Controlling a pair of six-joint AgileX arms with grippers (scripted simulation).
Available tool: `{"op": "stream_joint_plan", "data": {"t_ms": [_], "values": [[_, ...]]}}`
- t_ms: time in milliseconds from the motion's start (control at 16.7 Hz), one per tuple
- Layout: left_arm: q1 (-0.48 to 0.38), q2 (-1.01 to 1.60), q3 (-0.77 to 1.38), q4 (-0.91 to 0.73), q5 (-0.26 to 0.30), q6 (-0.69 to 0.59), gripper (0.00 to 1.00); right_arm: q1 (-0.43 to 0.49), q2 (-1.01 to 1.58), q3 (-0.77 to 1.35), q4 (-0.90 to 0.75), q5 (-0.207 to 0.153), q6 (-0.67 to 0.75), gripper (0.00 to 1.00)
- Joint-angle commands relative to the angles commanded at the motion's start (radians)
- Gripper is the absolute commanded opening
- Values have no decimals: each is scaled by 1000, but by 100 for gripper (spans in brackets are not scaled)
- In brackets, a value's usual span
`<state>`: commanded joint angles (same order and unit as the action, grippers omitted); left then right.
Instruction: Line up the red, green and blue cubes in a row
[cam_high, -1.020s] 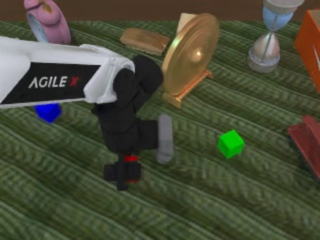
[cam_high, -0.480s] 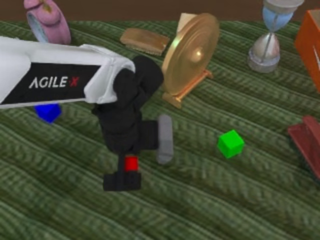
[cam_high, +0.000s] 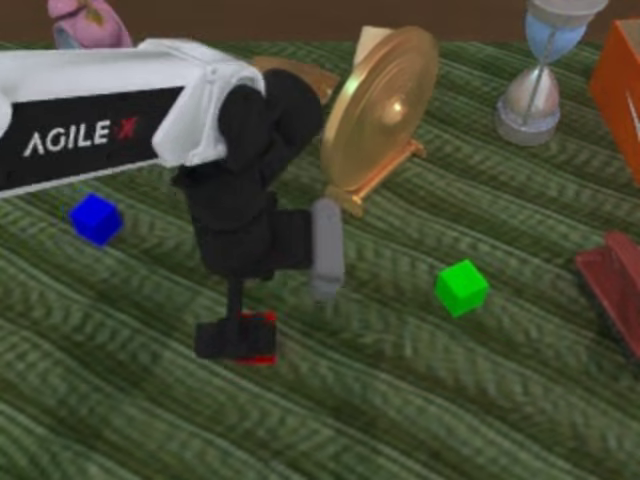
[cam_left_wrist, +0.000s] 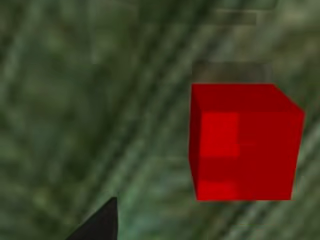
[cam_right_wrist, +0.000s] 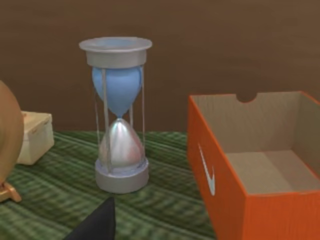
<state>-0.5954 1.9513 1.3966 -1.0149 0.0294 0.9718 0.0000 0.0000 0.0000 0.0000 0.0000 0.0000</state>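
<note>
One glossy red cube (cam_high: 262, 320), left gripper (cam_high: 236, 340) over it

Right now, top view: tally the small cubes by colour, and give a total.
Red cube: 1, under the left gripper
Green cube: 1, out in the open towards the table's right
Blue cube: 1, near the table's left
Total: 3 small cubes
</note>
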Motion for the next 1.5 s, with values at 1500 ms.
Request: {"op": "stream_joint_plan", "data": {"t_ms": [1500], "values": [[457, -1283, -940, 568, -41, -567, 100, 316, 1374, 1061, -743, -1, 1, 100]]}}
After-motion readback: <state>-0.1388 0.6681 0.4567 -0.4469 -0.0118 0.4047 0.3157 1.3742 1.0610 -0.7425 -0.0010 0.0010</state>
